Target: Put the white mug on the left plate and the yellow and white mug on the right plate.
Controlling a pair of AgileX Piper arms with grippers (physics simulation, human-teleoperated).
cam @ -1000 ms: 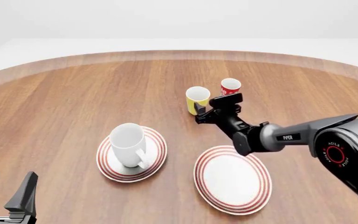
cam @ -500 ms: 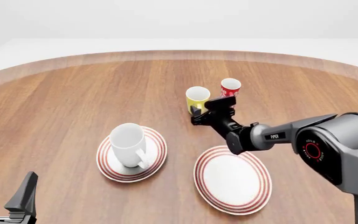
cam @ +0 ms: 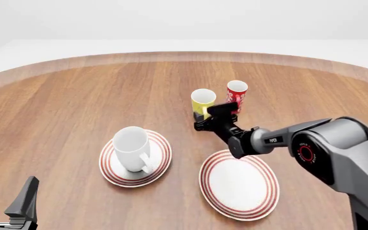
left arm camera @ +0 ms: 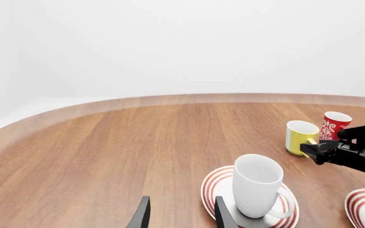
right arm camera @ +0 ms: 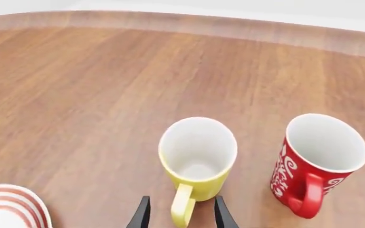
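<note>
The white mug (cam: 132,147) stands upright on the left plate (cam: 163,149), also seen in the left wrist view (left arm camera: 256,185) on that plate (left arm camera: 216,184). The yellow and white mug (cam: 202,101) stands on the table, handle toward me. My right gripper (cam: 204,118) is open right at it. In the right wrist view its fingers (right arm camera: 143,213) stand either side of the mug's (right arm camera: 197,154) handle. The right plate (cam: 239,184) holds nothing. My left gripper (cam: 8,183) is open and empty at the near left edge.
A red mug with white pattern (cam: 237,91) stands just right of the yellow mug, close to my right gripper, also in the right wrist view (right arm camera: 319,161). The right arm (cam: 299,139) reaches over the table above the right plate's far rim.
My right gripper has moved a little left, up to the yellow mug's handle. The left arm, the mugs and the plates have not moved.
</note>
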